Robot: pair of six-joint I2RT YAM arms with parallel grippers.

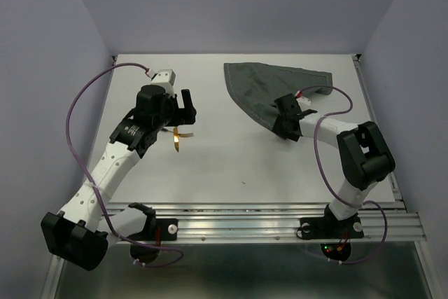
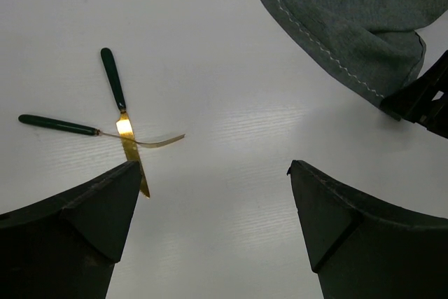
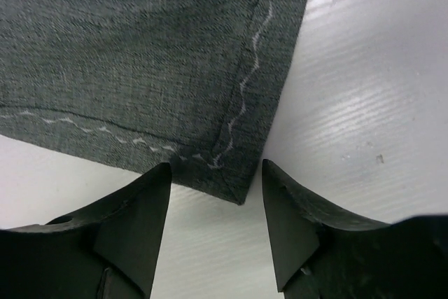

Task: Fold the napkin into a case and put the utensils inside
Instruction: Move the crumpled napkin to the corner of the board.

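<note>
At two o'clock on the table (image 1: 231,166) lies the napkin (image 1: 269,89) — the right gripper (image 3: 215,173) straddles its near corner, jaws partly apart, pinching nothing yet; it should bite well past the stitching before pulling. The left gripper (image 2: 213,173), wide open and empty, hovers by the crossed utensils (image 2: 126,131) at nine o'clock.

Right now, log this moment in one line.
left pincer: open, near utensils | right pincer: open, straddling napkin corner | utensils: crossed
</note>
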